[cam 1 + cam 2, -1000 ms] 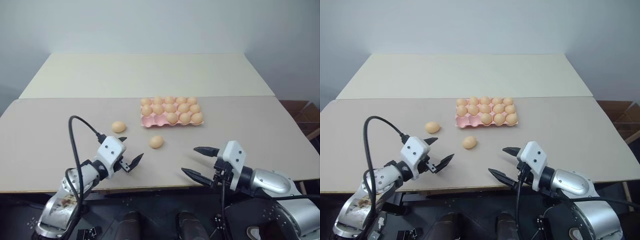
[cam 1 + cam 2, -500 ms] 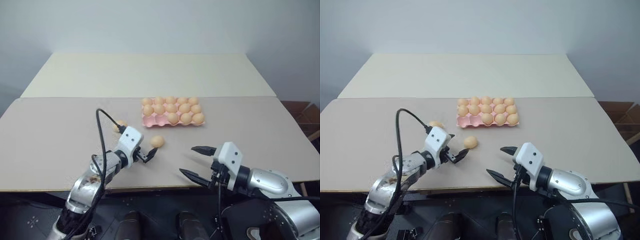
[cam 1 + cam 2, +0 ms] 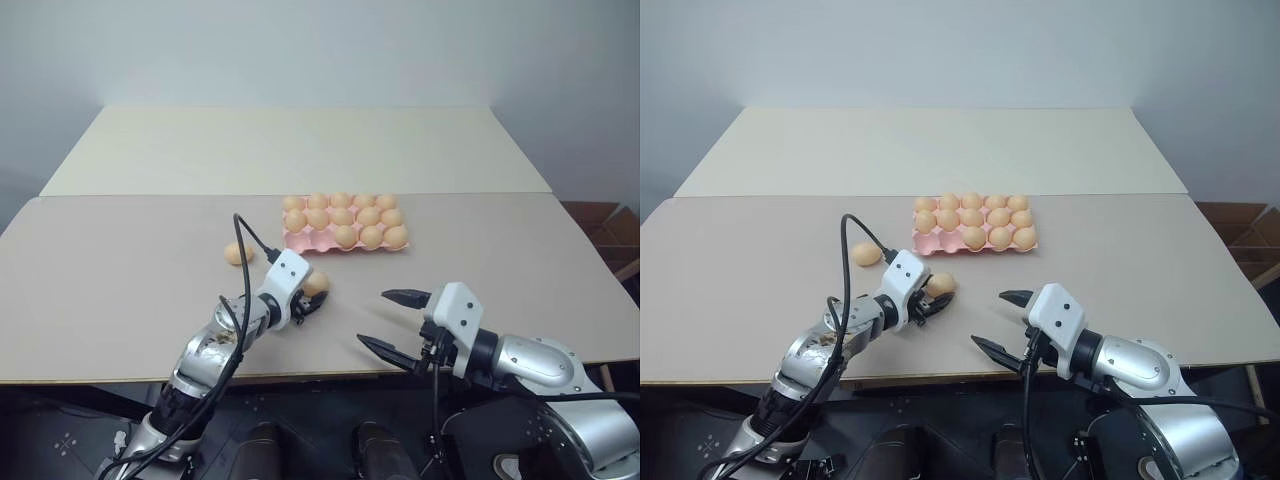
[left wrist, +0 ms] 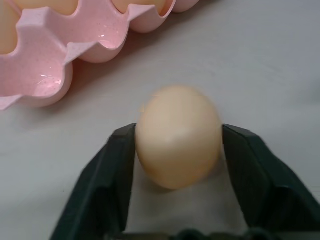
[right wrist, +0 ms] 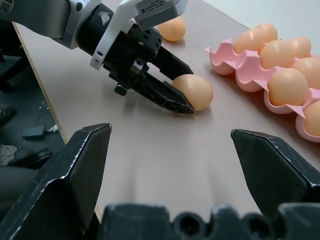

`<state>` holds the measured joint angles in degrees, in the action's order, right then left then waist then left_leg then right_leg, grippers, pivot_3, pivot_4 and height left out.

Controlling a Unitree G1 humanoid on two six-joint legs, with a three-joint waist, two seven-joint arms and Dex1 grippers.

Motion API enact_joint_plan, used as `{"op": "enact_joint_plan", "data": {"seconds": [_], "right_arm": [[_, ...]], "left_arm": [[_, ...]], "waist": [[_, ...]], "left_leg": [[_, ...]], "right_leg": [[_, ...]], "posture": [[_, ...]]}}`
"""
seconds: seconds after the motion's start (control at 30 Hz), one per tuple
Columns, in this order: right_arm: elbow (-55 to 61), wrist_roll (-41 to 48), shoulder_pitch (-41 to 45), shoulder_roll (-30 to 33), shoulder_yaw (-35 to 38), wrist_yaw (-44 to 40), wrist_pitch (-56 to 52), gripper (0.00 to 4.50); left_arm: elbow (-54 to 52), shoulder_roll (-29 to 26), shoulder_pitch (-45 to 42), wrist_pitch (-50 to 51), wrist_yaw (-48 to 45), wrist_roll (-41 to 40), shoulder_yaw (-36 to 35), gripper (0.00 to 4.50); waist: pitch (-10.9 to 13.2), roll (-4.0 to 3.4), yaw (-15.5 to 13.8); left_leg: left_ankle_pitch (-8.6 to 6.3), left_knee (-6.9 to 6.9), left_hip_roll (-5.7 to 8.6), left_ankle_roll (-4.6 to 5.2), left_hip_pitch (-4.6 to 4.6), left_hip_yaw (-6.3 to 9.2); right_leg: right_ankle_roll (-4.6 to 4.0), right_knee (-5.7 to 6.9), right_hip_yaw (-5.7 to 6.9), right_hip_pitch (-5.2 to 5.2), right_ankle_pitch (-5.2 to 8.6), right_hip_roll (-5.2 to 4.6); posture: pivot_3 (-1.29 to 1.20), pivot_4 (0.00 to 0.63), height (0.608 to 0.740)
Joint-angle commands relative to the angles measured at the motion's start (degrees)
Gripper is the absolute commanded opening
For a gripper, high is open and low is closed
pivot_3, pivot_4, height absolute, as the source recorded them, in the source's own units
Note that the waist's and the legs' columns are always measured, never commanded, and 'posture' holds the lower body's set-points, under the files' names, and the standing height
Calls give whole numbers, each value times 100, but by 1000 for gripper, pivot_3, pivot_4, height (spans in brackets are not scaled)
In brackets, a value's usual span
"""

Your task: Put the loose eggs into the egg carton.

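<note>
left tool now gripping egg, beige table

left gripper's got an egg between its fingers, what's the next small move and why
Probably lift it straight up. The left gripper has both fingers against the sides of the egg, which looks to be resting on the table. The carton has empty cups on its near edge, so a small raise should clear its rim before carrying the egg across.

Pink egg carton, orange-tan loose eggs
</note>
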<state>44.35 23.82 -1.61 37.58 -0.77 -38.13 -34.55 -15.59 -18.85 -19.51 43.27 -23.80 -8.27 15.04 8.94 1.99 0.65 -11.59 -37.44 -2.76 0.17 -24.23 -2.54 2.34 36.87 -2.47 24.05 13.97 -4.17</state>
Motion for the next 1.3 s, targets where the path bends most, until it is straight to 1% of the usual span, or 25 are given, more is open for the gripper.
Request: {"op": "enact_joint_plan", "data": {"seconds": [0.03, 0.2, 0.33, 0.47, 0.53, 0.67, 0.9, 1.1, 1.17, 1.2, 1.27, 1.3], "right_arm": [[203, 2, 52, -15, 25, 44, 176, 4500], [182, -51, 121, -40, 21, 141, 158, 4500], [81, -308, 401, -157, -81, 604, -90, 4500], [94, -236, 806, -587, -67, 1257, -723, 4500], [87, -136, 1037, -802, 0, 1560, -1225, 4500], [105, -69, 1354, -1111, 62, 1934, -1753, 4500], [228, -39, 1464, -1293, 38, 2241, -2116, 4500], [293, -47, 1432, -1230, -34, 2252, -2133, 4500], [292, -60, 1432, -1216, -58, 2250, -2113, 4500], [294, -64, 1436, -1208, -78, 2244, -2105, 4500], [301, -60, 1437, -1186, -102, 2226, -2093, 4500], [304, -62, 1439, -1173, -116, 2219, -2089, 4500]], "left_arm": [[-164, -3, 31, -192, 30, 95, -41, 1688], [-459, 82, 7, -276, 132, 106, -174, 1519], [-474, 167, -433, -319, 142, 106, -338, 1514], [80, 239, -1048, -448, 111, 110, -497, 1506], [572, 258, -1330, -679, 109, 223, -474, 1506], [1492, 309, -1742, -1122, 69, 389, -407, 1506], [2619, 438, -2100, -1911, -39, 618, -341, 1506], [2812, 576, -2116, -2060, -142, 603, -428, 1506], [2777, 610, -2085, -2101, -182, 527, -515, 2205], [2735, 623, -2071, -2091, -222, 460, -569, 2425], [2665, 637, -2045, -2118, -239, 420, -642, 3192], [2617, 638, -2020, -2138, -219, 419, -682, 3439]], "waist": [[0, 0, -1], [0, 0, 0], [0, 0, -3], [0, 0, -6], [0, 0, -6], [0, 0, 0], [0, 0, -1], [0, 0, 1], [0, 0, 2], [0, 0, 7], [0, 0, 11], [0, 0, 11]], "left_leg": [[0, -1, 0, 0, 0, 0], [0, -1, 0, 0, 0, 1], [0, -12, 0, 0, -3, 3], [0, -31, 0, 0, -6, 10], [0, -33, 2, 0, -6, 11], [0, -33, 3, 0, -10, 11], [-1, -32, 5, 2, -22, 11], [-1, -32, 5, 2, -23, 11], [-1, -32, 5, 2, -23, 11], [-1, -32, 5, 2, -23, 11], [-1, -32, 5, 2, -22, 11], [-1, -32, 5, 2, -22, 11]], "right_leg": [[0, 0, 0, 0, 0, 0], [1, 1, 0, 0, 0, 0], [2, 7, 2, 0, -1, 0], [7, 14, 5, -7, -5, 1], [8, 14, 5, -9, -6, 1], [9, 14, 4, -4, -7, 1], [12, 11, 5, 2, -7, -2], [12, 11, 6, 3, -7, -2], [13, 11, 6, 2, -7, -2], [13, 11, 6, 3, -7, -2], [13, 12, 6, 3, -7, -2], [13, 12, 6, 3, -7, -2]], "posture": [[0, 150, 740], [0, 150, 740], [0, 150, 740], [0, 150, 740], [0, 150, 740], [0, 150, 740], [0, 150, 740], [0, 150, 740], [0, 150, 740], [0, 150, 740], [0, 150, 740], [0, 150, 740]]}}
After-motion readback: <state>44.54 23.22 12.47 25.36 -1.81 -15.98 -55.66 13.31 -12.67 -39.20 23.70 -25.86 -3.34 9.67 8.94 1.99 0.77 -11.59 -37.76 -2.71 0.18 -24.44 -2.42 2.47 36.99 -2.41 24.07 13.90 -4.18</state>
